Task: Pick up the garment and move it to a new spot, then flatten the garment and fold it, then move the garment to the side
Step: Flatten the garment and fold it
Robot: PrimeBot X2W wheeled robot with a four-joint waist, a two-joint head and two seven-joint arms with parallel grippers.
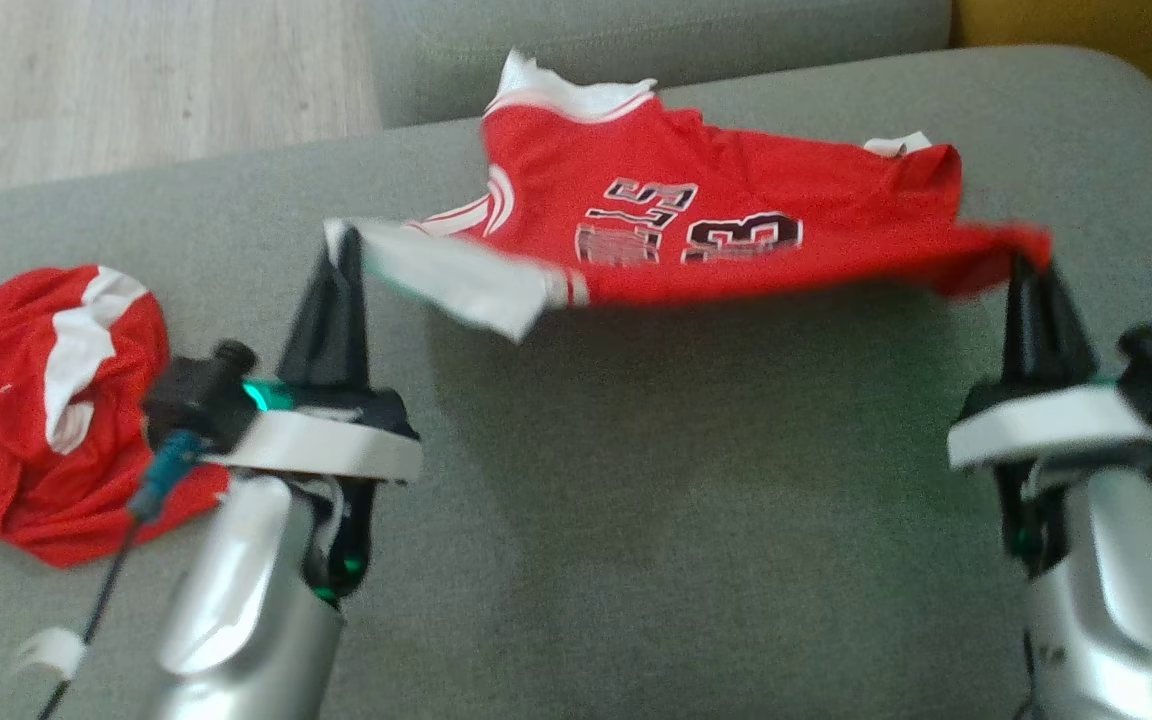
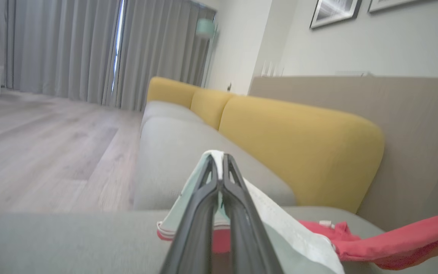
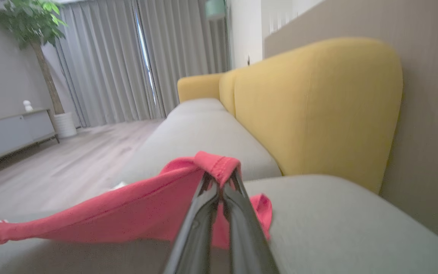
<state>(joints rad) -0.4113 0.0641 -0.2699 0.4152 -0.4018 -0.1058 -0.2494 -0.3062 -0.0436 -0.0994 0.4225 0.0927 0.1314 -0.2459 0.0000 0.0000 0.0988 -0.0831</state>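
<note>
Red-and-white mesh basketball jersey [image 1: 716, 215], upper centre, hangs stretched above the grey sofa seat [image 1: 696, 520], left hand [image 1: 344, 240] and right hand [image 1: 1028, 262] each clamped on a corner. Pickup appears done; placing, flattening, folding and side-move remain.

Grey seat cushion [image 1: 696, 520] lies bare on the robot's side of the jersey [image 1: 696, 230]; crumpled red cloth [image 1: 46, 400] occupies its left end, yellow backrest [image 2: 299, 152] beyond.

light: soft daylight via curtains [image 2: 120, 49] | shadow: under jersey [image 1: 716, 210] | blur: jersey edges | wrist views: wide-angle bending
</note>
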